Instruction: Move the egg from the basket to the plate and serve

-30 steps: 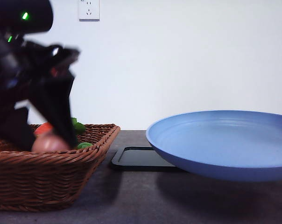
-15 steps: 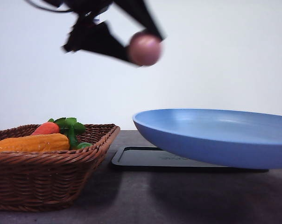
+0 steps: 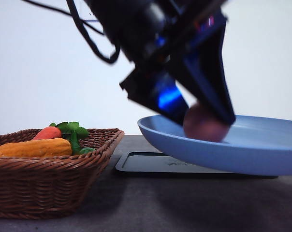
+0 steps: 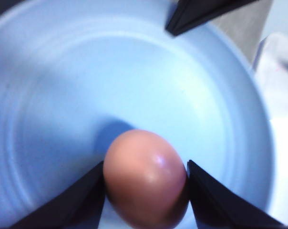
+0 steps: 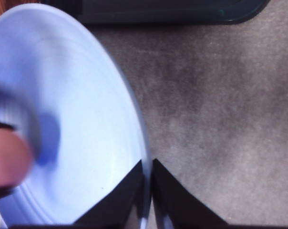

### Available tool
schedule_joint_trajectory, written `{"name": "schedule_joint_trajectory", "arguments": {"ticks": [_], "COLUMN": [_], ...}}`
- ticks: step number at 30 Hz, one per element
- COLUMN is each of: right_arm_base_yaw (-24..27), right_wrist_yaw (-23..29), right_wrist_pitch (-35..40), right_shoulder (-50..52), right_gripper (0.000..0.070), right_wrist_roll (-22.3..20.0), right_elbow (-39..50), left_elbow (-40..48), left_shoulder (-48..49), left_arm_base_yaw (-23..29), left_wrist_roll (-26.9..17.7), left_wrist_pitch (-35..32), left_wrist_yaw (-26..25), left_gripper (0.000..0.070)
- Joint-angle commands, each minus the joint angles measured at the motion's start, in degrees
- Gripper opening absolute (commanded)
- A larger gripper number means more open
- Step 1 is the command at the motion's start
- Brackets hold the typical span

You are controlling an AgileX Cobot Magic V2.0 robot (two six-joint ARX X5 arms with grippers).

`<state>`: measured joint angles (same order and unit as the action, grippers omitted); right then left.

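Fingers of the left gripper press on both sides of the egg, pinching it low inside the plate; whether it touches the plate floor cannot be told. The right gripper pinches the plate's rim between nearly closed jaws, holding it above the table. No writing is legible. Motion blurs the left arm in the front view. The basket sits close to the plate's left, the black tray behind the plate.

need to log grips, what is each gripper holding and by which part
The left gripper holds the egg by its two sides, over the plate. The right gripper pinches the plate's rim.
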<state>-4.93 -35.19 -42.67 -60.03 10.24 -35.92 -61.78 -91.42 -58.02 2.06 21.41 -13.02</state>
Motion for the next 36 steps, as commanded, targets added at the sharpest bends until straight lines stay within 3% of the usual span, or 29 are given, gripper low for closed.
{"name": "schedule_joint_trajectory", "arguments": {"ticks": [1,7,15,25,36], "right_arm_base_yaw": [-0.24,-0.24,-0.24,-0.11,-0.11], "right_wrist_yaw": [-0.58,-0.6,-0.58,0.71,0.75], "right_wrist_pitch": [0.16,0.07,-2.58,-0.14,4.85], "right_shoulder": [-0.22,-0.22,-0.3,-7.18,-25.88], "right_gripper": [0.0,0.0,0.0,0.0,0.0], "right_wrist_roll": [-0.69,-0.7,-1.08,-1.95,-2.19], "right_elbow": [-0.42,-0.42,-0.42,-1.91,-18.31], "left_elbow": [-0.76,-0.8,-0.87,-0.87,-0.87], "left_shoulder": [-1.22,-1.49,3.32,22.1,40.33], "left_arm_base_yaw": [-0.62,-0.87,-0.35,3.33,4.41], "left_wrist_roll": [-1.35,-0.98,1.67,3.63,3.12], "left_wrist_pitch": [-0.39,-0.32,2.58,9.6,14.34], "left_wrist_yaw": [0.22,0.18,-0.25,-0.2,4.6], "left_gripper": [0.0211,0.0363,0.0358,0.0358,0.0358]}}
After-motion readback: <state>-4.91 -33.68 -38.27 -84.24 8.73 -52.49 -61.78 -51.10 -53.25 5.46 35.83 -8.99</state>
